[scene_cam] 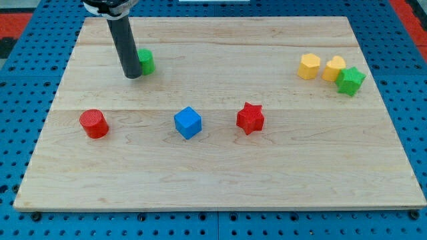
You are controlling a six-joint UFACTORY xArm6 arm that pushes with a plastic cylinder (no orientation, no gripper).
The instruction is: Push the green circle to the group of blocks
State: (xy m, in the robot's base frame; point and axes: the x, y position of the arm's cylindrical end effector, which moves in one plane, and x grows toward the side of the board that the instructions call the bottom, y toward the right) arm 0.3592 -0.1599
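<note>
My tip [132, 75] upright; touching green circle [146, 61] on its left.

My tip [132, 75] touching green circle [146, 61]

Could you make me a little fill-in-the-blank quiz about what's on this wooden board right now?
1. My tip sits right against the view's ____ side of the green circle.
2. The yellow hexagon, the yellow heart and the green star cluster near the view's top ____ corner.
3. The blue cube lies between the red cylinder and the red ____.

Missing words: left; right; star
</note>
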